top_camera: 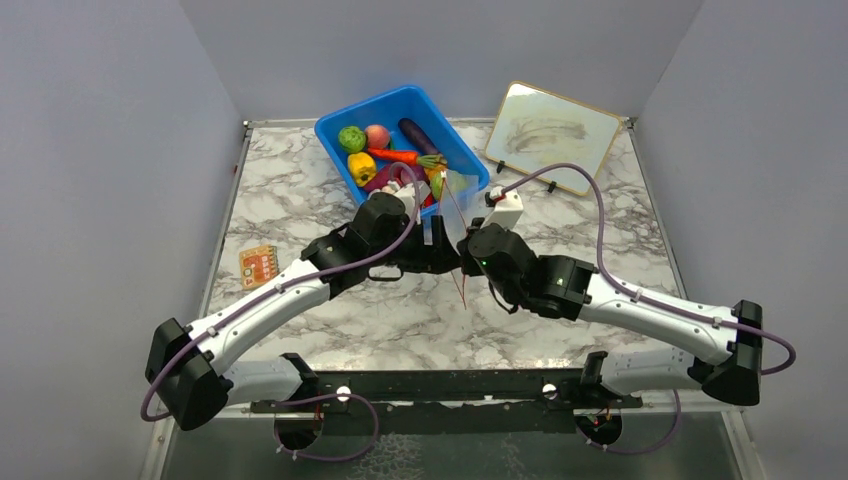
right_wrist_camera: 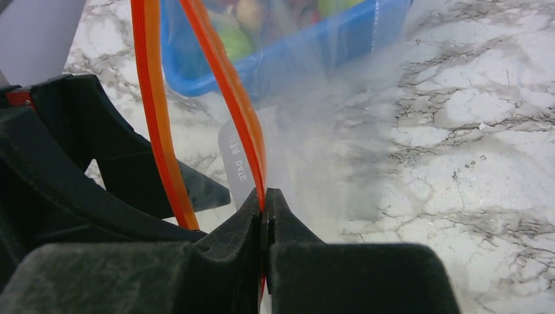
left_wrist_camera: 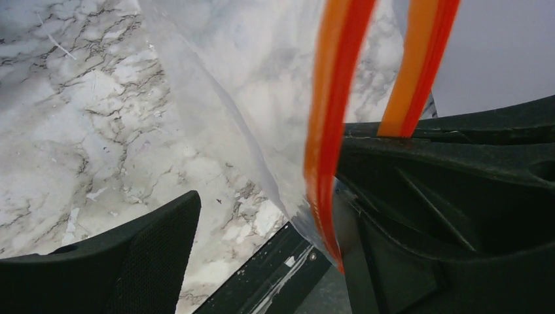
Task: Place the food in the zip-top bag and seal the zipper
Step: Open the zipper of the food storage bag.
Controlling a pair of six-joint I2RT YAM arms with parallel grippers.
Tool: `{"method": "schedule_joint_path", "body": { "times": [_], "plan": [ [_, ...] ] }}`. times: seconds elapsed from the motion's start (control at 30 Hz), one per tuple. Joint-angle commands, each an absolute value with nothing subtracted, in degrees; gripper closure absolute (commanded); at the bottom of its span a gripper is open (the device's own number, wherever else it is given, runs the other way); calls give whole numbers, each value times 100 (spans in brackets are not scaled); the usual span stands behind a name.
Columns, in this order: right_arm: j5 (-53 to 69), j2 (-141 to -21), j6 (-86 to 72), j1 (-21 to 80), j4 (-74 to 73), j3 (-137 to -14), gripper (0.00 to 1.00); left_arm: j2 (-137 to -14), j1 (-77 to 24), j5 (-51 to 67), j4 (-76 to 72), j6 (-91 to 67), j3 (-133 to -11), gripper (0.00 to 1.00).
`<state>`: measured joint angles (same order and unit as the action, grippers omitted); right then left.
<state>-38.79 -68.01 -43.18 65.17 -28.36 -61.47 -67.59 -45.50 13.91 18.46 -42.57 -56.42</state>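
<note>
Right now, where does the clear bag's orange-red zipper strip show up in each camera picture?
Top external: the zipper is a thin red line at the centre.
Left wrist: the zipper shows as two orange bands, upper centre-right.
Right wrist: the zipper is two orange bands, upper left, one pinched by the right end effector.
Shared landmark: the marble table.

White label [right_wrist_camera: 232,156] on the zip-top bag [right_wrist_camera: 340,104] — reads "DATE"; nothing else legible.

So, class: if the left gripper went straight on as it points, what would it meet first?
Probably the zip-top bag: its clear film and zipper hang inside the open left gripper, though depth is unclear.
</note>
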Motion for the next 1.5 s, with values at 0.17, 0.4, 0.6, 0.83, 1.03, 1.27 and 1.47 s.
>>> {"method": "schedule_joint_path", "body": {
  "times": [0.17,0.4,0.6,0.83,1.03,1.27,1.47],
  "plan": [
    [-4091,-6959,-4047,6495,-2552,-6224,99,-6939,-4540,-103,1601,-4063,-5710,57],
    [-4921,-6872,-4672,6169,-4619,-6577,99,-6285,-4495,-1786,2509,-3411,-5933,100],
    [-4804,-6245,-4708,5855,-4771,-6247,99,-6002,-4383,-2257,3080,-3156,-6105,100],
    [-3169,-6290,-4440,5854,-3524,-5606,99,-6056,-4377,-635,2646,-2820,-6143,100],
    [-1659,-6353,-4077,5847,-2751,-5795,65,-6398,-4377,-28,2596,-2847,-6240,100],
    [-955,-6348,-3996,5849,-3183,-6546,50,-6631,-4377,-56,2628,-2880,-6249,100],
    [-696,-6219,-4043,5849,-3029,-6887,52,-6796,-4377,-70,2623,-2934,-6263,100]
  ]
}}
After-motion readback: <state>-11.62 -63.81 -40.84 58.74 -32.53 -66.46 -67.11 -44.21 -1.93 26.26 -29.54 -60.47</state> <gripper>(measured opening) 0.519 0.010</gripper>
